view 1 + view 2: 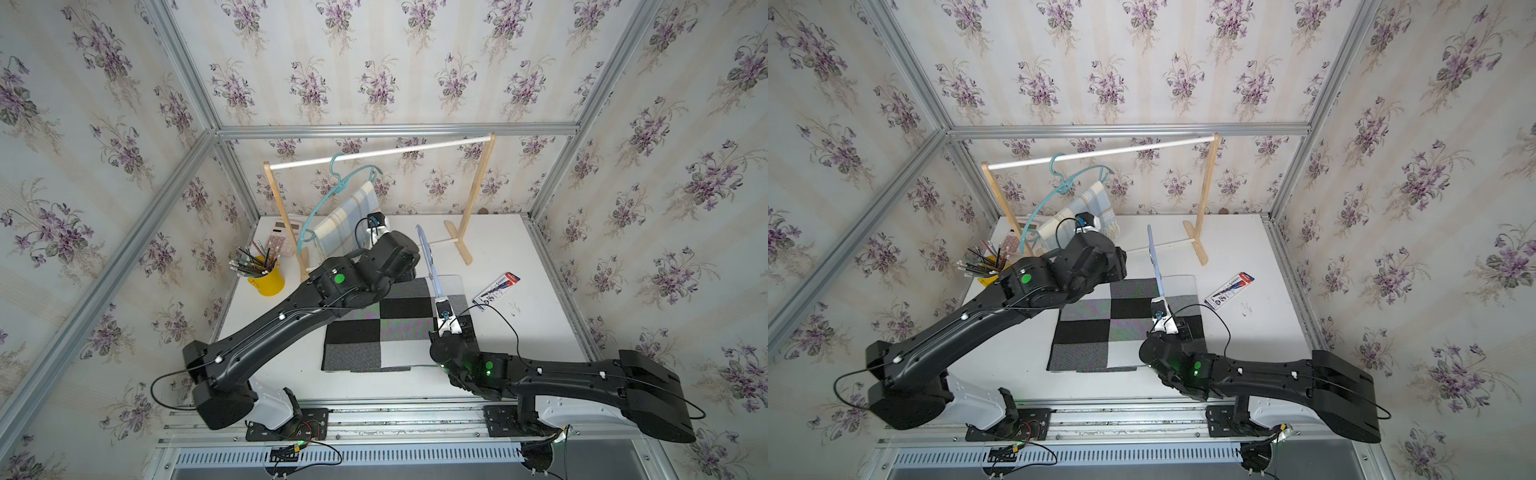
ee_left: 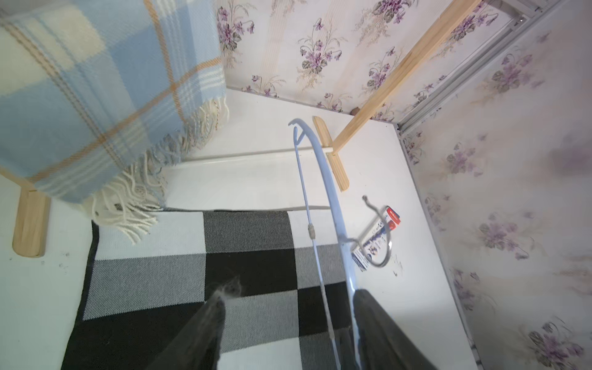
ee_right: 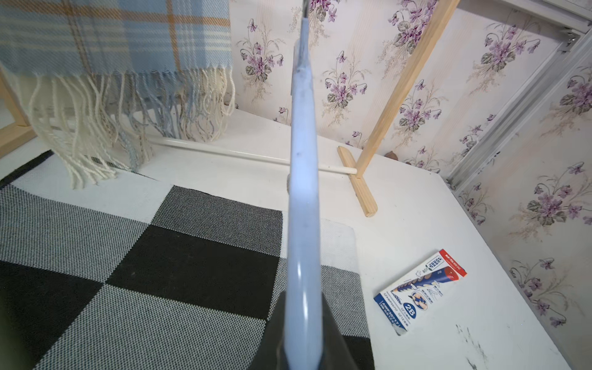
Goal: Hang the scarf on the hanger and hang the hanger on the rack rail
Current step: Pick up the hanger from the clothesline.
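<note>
One checked scarf (image 1: 365,332) lay flat on the surface (image 1: 532,340) in both top views, a pale hanger (image 1: 431,262) upright over its right edge. Left wrist: the left hand (image 2: 291,298) stood wide above the scarf. Right wrist: the right hand (image 3: 302,349) clamped the hanger, scarf beneath.

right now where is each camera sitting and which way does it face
Both top views: high over the front edge, facing down and back at the table and rack; left arm and right arm show whole.
Left wrist: on the left arm, facing past the open left gripper onto the checkered scarf.
Right wrist: on the right arm, facing along the pale blue hanger clamped in the right gripper.
Shared: both wrist views show checkered scarf, pale blue hanger, plaid scarf, pencil box.
</note>
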Available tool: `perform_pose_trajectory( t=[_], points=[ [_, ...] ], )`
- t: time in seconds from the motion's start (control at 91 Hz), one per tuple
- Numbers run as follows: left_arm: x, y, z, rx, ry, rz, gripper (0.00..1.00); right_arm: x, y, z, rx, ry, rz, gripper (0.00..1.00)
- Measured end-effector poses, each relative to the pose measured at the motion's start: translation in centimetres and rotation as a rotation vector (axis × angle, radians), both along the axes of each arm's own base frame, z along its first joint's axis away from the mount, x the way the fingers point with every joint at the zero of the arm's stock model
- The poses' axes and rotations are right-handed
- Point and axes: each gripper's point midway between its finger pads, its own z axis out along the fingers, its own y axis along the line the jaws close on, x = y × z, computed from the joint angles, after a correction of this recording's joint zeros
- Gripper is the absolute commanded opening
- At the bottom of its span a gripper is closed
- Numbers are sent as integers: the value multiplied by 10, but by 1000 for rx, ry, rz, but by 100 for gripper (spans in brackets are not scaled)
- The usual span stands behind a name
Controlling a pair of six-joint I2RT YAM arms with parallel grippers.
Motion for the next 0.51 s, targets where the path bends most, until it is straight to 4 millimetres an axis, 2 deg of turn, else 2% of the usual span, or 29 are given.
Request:
perform_pose_trajectory(
  t=[0.121,0.319,0.429,0.505],
  points=[
    [14,-22,0,55,-23,32,64,2,5,-5,-6,-6,-7,0],
    [31,-51,-21,126,4,51,61,4,8,-6,-10,-17,-10,0],
    [35,-65,-31,152,16,50,56,4,7,-5,-15,-24,-19,0],
    [39,-70,-41,180,27,56,45,5,6,-6,-19,-26,-23,0]
  ],
)
